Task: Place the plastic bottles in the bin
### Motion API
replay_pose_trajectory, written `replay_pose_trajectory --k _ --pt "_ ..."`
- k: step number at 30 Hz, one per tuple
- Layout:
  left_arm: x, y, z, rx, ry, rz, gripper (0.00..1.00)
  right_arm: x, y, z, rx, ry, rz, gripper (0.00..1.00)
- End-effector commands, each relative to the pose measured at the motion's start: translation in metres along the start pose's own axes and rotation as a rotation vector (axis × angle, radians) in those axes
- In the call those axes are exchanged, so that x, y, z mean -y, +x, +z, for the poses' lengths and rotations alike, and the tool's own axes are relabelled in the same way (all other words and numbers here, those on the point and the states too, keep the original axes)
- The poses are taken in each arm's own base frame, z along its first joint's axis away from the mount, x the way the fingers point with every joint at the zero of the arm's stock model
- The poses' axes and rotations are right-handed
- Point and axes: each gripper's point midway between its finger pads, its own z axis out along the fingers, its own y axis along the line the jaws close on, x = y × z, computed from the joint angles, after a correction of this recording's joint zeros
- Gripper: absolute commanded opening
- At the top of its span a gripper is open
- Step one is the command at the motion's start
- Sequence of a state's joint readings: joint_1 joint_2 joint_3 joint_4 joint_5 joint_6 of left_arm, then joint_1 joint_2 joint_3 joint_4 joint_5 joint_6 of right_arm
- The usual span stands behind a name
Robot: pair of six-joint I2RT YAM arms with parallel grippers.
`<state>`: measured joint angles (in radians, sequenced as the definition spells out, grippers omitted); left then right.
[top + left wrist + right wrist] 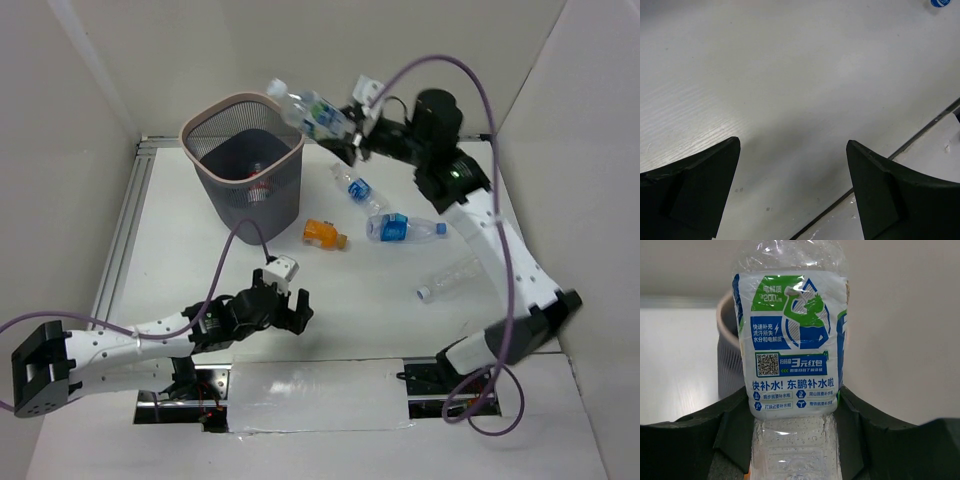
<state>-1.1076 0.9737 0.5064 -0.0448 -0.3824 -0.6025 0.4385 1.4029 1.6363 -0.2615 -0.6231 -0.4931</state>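
The right pincer (349, 137) is closed on a green-and-blue-labelled bottle (305, 108), which juts out past its fingertips, the far end seen against the rim of the bin (240, 98) just ahead. Four more bottles (400, 228), one of them orange (323, 234), are seen lying on the table (360, 320) behind and below this pincer. The left pincer (792, 155) is held wide over bare table, nothing between its fingers.

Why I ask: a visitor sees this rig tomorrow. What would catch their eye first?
The right gripper holds a green-and-blue-labelled bottle in the air at the far right rim of the mesh bin. Four loose bottles lie on the table right of the bin, one a short orange bottle. The left gripper hangs open over the near side.
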Motion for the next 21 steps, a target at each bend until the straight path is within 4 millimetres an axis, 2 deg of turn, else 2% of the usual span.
replay_pose_trajectory --k 1,2,3,4,5,6,7,9,10,11,12,13,14,16,17,18,19,21 --pt "0.020 -0.017 0.001 0.056 0.068 -0.046 1.00 0.015 -0.019 0.071 0.091 0.045 0.119 0.15" --pt "0.019 -0.014 0.003 0.047 0.063 -0.043 1.00 0.012 -0.021 0.087 0.097 0.041 0.119 0.20" --pt "0.021 -0.013 0.003 0.042 0.072 -0.042 1.00 -0.004 -0.008 0.120 0.083 0.012 0.143 0.22" --pt "0.024 -0.012 0.002 0.039 0.079 -0.038 1.00 0.003 -0.028 0.130 0.139 0.042 0.130 0.22" --pt "0.025 -0.014 0.002 0.047 0.085 -0.052 1.00 0.001 -0.027 0.143 0.147 0.044 0.141 0.24" --pt "0.025 -0.013 0.001 0.048 0.086 -0.072 1.00 0.001 -0.025 0.154 0.148 0.047 0.168 0.32" --pt "0.027 -0.015 -0.002 0.061 0.093 -0.073 1.00 -0.001 -0.020 0.175 0.152 0.034 0.183 0.39" --pt "0.026 -0.017 -0.003 0.075 0.090 -0.099 1.00 -0.005 -0.001 0.191 0.100 0.014 0.249 0.54" --pt "0.026 -0.017 -0.003 0.075 0.090 -0.100 1.00 0.000 0.011 0.201 0.086 0.019 0.266 0.75" --pt "0.027 -0.019 -0.005 0.085 0.094 -0.099 1.00 -0.003 0.013 0.203 0.082 0.003 0.280 0.85" --pt "0.030 -0.025 -0.006 0.096 0.100 -0.093 1.00 0.007 0.013 0.200 0.087 0.020 0.275 0.96" --pt "0.030 -0.030 -0.005 0.106 0.093 -0.073 1.00 0.017 0.018 0.196 0.082 0.038 0.304 1.00" --pt "0.033 -0.035 -0.004 0.119 0.099 -0.051 1.00 0.024 0.019 0.193 0.086 0.051 0.311 1.00" --pt "0.034 -0.032 0.004 0.094 0.089 0.033 1.00 0.043 0.002 0.176 0.120 0.089 0.325 1.00" --pt "0.038 -0.044 0.006 0.113 0.092 0.126 1.00 0.064 -0.009 0.155 0.135 0.124 0.319 1.00" --pt "0.041 -0.047 0.009 0.110 0.096 0.184 1.00 0.070 -0.009 0.143 0.125 0.120 0.320 1.00" --pt "0.044 -0.051 0.017 0.099 0.101 0.306 1.00 0.091 -0.007 0.116 0.111 0.161 0.329 1.00" --pt "0.047 -0.054 0.025 0.094 0.116 0.424 1.00 0.100 0.009 0.087 0.057 0.162 0.337 1.00"
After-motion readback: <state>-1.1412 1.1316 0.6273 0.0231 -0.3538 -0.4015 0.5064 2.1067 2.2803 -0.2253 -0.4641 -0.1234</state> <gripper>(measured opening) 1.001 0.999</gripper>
